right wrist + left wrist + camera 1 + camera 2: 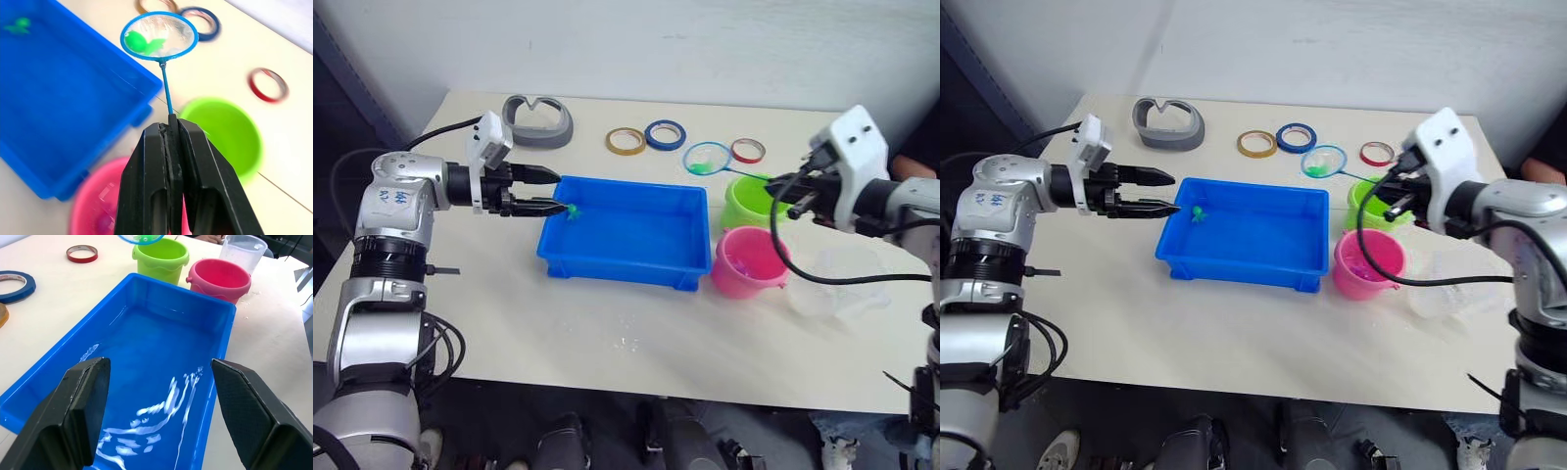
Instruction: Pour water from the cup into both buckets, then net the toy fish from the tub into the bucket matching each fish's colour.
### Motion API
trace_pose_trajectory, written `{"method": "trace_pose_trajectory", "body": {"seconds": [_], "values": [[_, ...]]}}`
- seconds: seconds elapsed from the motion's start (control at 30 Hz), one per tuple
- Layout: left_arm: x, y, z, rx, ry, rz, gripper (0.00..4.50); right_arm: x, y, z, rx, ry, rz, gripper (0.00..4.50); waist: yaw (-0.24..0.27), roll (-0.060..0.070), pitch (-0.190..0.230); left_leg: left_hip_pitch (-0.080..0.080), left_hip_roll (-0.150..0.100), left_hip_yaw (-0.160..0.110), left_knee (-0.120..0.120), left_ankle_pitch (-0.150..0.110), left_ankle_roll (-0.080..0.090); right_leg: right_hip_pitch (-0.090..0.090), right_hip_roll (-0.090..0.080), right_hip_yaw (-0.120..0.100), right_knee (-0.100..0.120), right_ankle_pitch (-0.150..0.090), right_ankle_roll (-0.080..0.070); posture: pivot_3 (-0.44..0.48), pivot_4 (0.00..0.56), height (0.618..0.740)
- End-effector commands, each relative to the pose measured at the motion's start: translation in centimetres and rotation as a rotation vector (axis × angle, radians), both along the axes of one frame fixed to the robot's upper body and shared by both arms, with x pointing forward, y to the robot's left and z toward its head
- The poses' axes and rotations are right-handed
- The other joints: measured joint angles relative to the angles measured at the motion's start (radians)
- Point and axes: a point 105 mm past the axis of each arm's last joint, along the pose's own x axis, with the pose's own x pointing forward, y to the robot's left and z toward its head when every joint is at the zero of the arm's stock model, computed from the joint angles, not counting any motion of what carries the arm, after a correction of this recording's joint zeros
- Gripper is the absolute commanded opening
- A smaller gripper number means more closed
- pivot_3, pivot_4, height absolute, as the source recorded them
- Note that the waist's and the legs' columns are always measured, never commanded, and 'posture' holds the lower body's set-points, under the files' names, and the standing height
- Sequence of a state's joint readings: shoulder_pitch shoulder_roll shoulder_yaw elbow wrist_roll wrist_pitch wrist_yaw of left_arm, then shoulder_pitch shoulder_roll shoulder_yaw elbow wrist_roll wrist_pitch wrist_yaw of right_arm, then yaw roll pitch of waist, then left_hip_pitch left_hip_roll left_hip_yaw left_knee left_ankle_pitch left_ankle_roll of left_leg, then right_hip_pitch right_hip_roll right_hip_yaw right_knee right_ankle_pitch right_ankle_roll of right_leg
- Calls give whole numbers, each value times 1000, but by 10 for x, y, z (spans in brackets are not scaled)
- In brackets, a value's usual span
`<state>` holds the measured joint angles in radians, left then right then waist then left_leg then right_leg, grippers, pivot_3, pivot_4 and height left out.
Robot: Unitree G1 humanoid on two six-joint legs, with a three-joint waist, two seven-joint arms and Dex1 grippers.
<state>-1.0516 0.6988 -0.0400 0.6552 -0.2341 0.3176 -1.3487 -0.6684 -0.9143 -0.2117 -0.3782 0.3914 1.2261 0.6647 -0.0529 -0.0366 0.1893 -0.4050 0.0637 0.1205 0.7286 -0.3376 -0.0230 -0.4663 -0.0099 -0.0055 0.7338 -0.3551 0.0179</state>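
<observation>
The blue tub point(626, 235) sits mid-table, a film of water glinting on its floor and one small green fish point(1198, 211) left in the corner nearest the left gripper point(540, 191), whose two black fingers stand well apart with nothing between them, hovering at the tub's short end. Beside the tub's other end stand the two buckets — the green bucket point(751, 201) farther back, the pink bucket point(749, 262) nearer, something pinkish already lying in it — and the clear cup point(839, 284) rests on the table just past the pink one. The right gripper point(171, 128) has its fingers pinched tight on the handle of the net point(159, 36), which it holds out over the table beyond the tub's far corner, near the green bucket but not above it. In the hoop lies a green fish point(142, 42). The step in hand looks to be the drop, and I'd say the care lies in carrying the hoop level until it is squarely over the green bucket's mouth, and only then rolling the wrist — tip it early and that fish lands on the table or in the pink. Three tape rings point(645, 136) and a grey curved part point(539, 120) lie behind, out of the way.
</observation>
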Motion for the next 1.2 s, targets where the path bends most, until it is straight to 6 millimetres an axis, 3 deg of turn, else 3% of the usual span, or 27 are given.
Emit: {"method": "trace_pose_trajectory", "body": {"seconds": [0.03, 0.23, 0.5, 0.7, 1.2], "values": [[1, -4, 13, -1, -46, -23, 3596, -2, -28, 12, -36, -71, -98, 0, 0, 0, 0, 0, 0, 0, 0, 0, 0, 0, 0, 0, 0, 0, 0, 0, 150, 693], [2, -6, 13, -1, -40, -42, 3596, 5, -49, -5, -214, -81, -167, 0, -3, 0, 0, 0, 0, 1, 0, 0, 0, 0, 0, 1, 0, 0, 0, 0, 150, 693], [0, -4, 12, 0, -33, -46, 3596, 6, -53, -28, -680, -138, -105, 0, -1, 1, 0, 0, 0, 1, 0, 0, 0, 0, 0, 1, 0, 0, 0, 0, 150, 693], [-2, -6, 17, -28, -45, -61, 3596, 4, -48, -28, -996, -226, -14, 0, -3, 1, 0, 0, 0, 1, 0, 0, 0, 0, 0, 1, 0, 0, 0, 0, 150, 693], [0, -8, 17, -35, -50, -58, 3596, 6, -41, -23, -1482, -424, 120, 0, -2, 1, 0, 1, 0, 1, 2, 0, -1, 0, 0, 1, 1, 0, 0, 0, 150, 693]]}}
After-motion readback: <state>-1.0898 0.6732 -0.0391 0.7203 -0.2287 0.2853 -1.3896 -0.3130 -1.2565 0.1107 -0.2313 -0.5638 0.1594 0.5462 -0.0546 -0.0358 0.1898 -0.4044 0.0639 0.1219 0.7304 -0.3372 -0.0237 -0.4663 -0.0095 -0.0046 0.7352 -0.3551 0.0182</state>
